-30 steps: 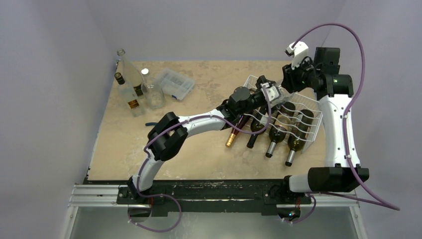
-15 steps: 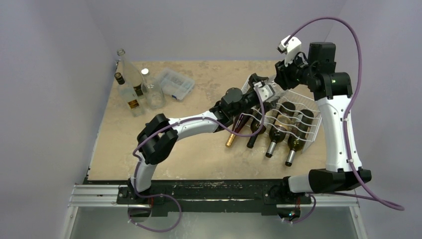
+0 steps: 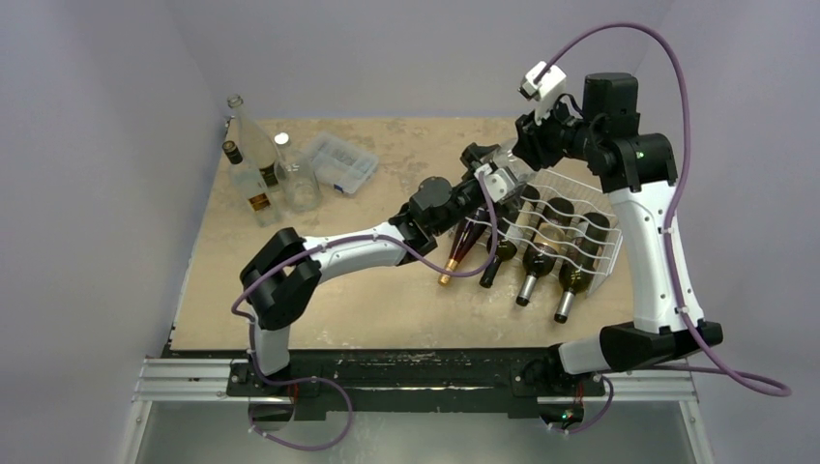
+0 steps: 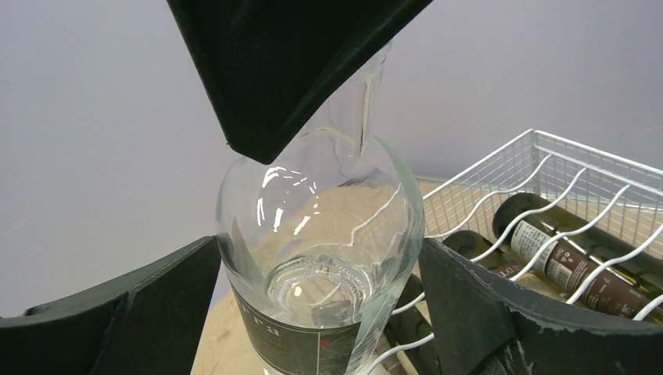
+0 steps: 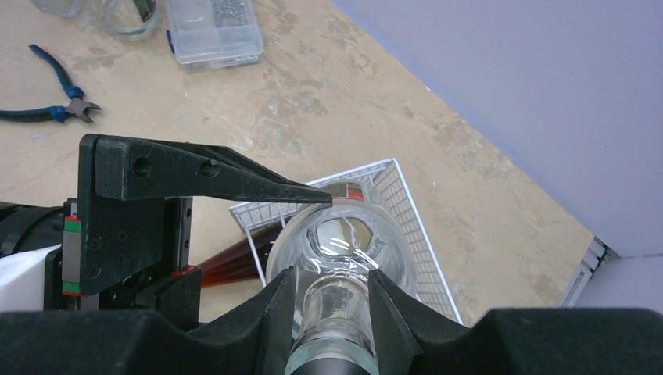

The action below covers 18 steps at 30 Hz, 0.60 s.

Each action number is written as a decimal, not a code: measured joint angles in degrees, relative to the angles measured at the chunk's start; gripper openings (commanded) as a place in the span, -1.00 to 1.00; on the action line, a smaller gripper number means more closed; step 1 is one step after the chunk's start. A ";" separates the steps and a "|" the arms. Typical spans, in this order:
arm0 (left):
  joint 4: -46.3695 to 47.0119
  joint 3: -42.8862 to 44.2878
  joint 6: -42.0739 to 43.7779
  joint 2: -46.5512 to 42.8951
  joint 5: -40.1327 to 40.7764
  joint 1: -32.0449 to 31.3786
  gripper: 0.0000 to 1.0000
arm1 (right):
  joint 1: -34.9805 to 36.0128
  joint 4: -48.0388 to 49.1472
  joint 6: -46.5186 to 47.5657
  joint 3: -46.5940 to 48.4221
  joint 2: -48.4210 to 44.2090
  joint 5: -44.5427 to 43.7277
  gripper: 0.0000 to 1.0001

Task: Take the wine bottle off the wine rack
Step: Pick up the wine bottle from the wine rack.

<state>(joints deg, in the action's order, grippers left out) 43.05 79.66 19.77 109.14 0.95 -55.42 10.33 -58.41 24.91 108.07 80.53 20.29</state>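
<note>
Right wrist view shows the right hand [image 5: 332,308] clamped on the neck of the wine bottle [image 5: 344,238], a clear glass one, with a finger pressed to each side of the neck. The bottle's round body points down and away from that hand, toward the desk [image 3: 387,309].

The left hand [image 4: 320,250] has its fingers spread wide and takes the bottle's body between them. In the left wrist view each finger meets a side of the glass, just above a dark label near the base. In the right wrist view one long left finger touches the bottle's shoulder with its tip. Both hands therefore hold the one bottle, which is tilted with its neck higher than its base.

The bottle sits over the far left corner of the wine rack [image 3: 592,196]. None of the views settles whether the glass touches the wire there. The white wire rack lies on the right part of the desk, near the right edge. Several dark bottles [image 3: 535,259] rest in its cradles with their necks toward the near edge, and one amber bottle [image 3: 462,253] with a gold cap lies at its left side.

Well apart, toward the far left corner of the desk, lie a clear plastic box [image 3: 338,162] and a group of glass bottles [image 3: 256,179]. Blue-handled pliers [image 5: 47,105] lie on the bare desk nearer the middle.
</note>
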 measured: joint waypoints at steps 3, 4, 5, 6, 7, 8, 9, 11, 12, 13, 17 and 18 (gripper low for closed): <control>0.39 -1.77 1.01 -1.49 1.73 0.00 0.91 | 1.55 0.11 0.02 0.96 0.81 0.20 -1.00; 0.46 -2.25 1.14 -1.86 2.29 -0.02 0.91 | 1.92 0.20 0.02 1.11 1.01 0.20 -1.00; 0.74 -3.08 1.60 -2.36 3.08 0.00 0.92 | 2.45 0.15 0.02 1.36 1.36 0.20 -1.00; 0.83 -3.45 1.88 -2.60 3.50 -0.02 0.93 | 2.95 0.17 0.02 1.62 1.73 0.22 -1.00; 1.03 -4.15 2.25 -3.04 4.24 -0.04 0.93 | 3.52 0.31 0.02 1.77 2.12 0.26 -1.00; 1.27 -4.98 2.58 -3.52 5.16 -0.07 0.93 | 4.11 0.42 0.00 1.95 2.56 0.28 -1.00; 1.53 -5.62 2.84 -3.87 5.88 -0.07 0.93 | 4.72 0.66 -0.02 1.97 2.99 0.35 -1.00; 2.19 -7.34 3.61 -4.63 7.72 -0.11 0.94 | 5.92 0.81 -0.02 2.27 4.02 0.37 -1.00; 2.47 -8.17 3.85 -5.01 8.59 -0.11 0.94 | 6.47 0.90 -0.04 2.47 4.63 0.39 -1.00; 2.73 -8.98 4.04 -5.35 9.57 -0.11 0.95 | 7.13 1.01 -0.04 2.64 5.25 0.42 -1.00; 3.52 -12.57 5.42 -7.34 13.40 -0.11 0.95 | 9.64 1.16 -0.11 3.72 7.61 0.55 -1.00; 3.63 -13.35 5.64 -7.91 14.32 -0.07 0.95 | 10.34 1.31 -0.15 4.04 8.17 0.61 -1.00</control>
<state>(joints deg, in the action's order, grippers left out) 46.68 66.30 25.41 101.23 15.27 -55.48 20.67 -57.10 24.75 112.12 88.71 20.91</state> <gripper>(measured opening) 0.975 0.401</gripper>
